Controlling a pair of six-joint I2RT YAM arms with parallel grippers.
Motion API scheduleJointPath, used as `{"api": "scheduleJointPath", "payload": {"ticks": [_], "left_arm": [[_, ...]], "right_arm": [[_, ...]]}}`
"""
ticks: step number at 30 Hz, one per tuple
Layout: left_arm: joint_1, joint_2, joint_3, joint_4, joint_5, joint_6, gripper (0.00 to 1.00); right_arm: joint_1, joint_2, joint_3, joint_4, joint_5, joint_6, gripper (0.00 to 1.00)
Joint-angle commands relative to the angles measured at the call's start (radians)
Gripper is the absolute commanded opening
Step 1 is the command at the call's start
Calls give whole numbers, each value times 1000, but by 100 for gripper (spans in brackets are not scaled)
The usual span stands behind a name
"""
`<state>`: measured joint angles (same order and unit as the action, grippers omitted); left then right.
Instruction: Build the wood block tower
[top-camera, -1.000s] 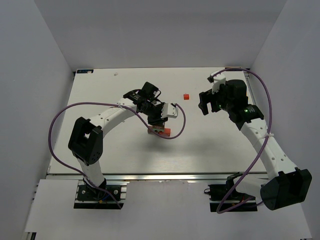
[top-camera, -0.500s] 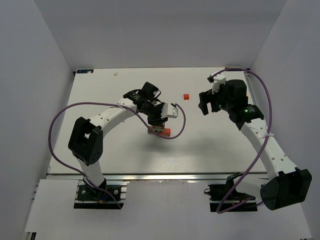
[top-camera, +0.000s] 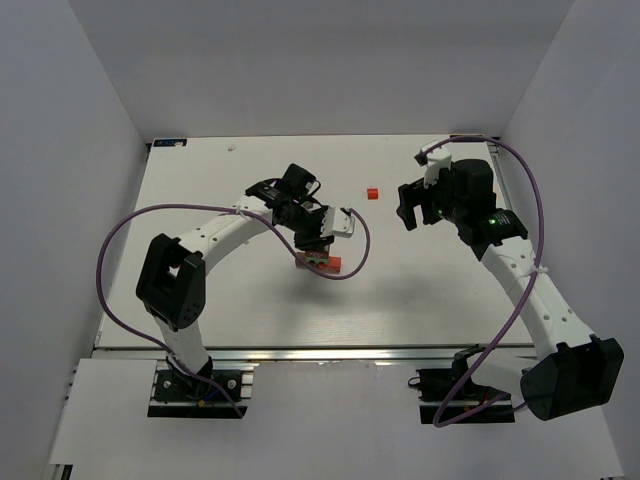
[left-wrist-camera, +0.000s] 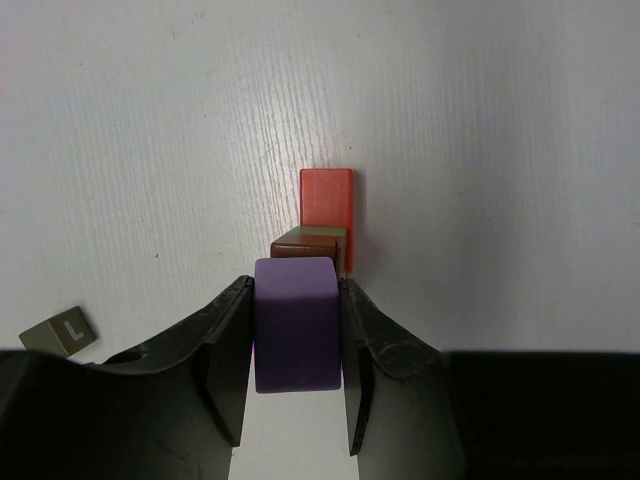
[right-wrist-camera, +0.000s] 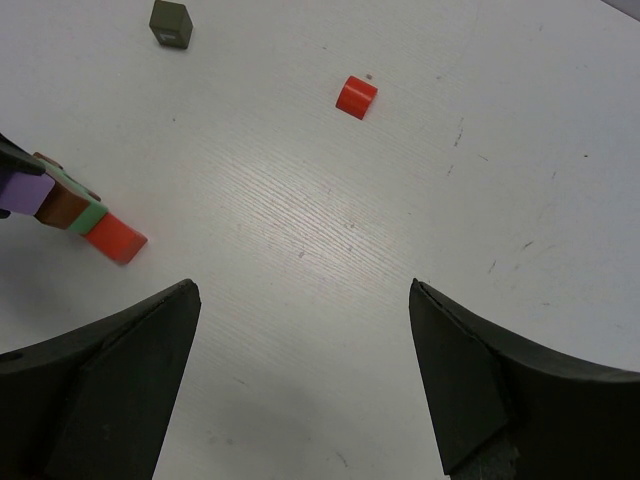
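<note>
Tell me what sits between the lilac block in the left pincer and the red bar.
A brown block then a green block line up between the lilac block and the red bar; the right wrist view shows it plainly.

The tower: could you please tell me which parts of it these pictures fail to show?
Left wrist: the lilac block hides most of the brown block.
Top view: the left hand covers the top of the tower.
Right wrist: the frame's left edge cuts off the lilac block.
</note>
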<state>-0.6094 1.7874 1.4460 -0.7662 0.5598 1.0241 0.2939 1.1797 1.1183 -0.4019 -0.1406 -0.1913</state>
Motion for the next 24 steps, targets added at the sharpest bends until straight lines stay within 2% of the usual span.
{"api": "scheduleJointPath", "payload": {"ticks": [1,24], "left_arm": [[8,-57,-2,-19,46,25,1],[14,-48,-10,8,51,10,2]], "right_arm": [[-6,-18,35,3,-4,-13,89],[-4,-15,38,-3,-4,-11,89]]}}
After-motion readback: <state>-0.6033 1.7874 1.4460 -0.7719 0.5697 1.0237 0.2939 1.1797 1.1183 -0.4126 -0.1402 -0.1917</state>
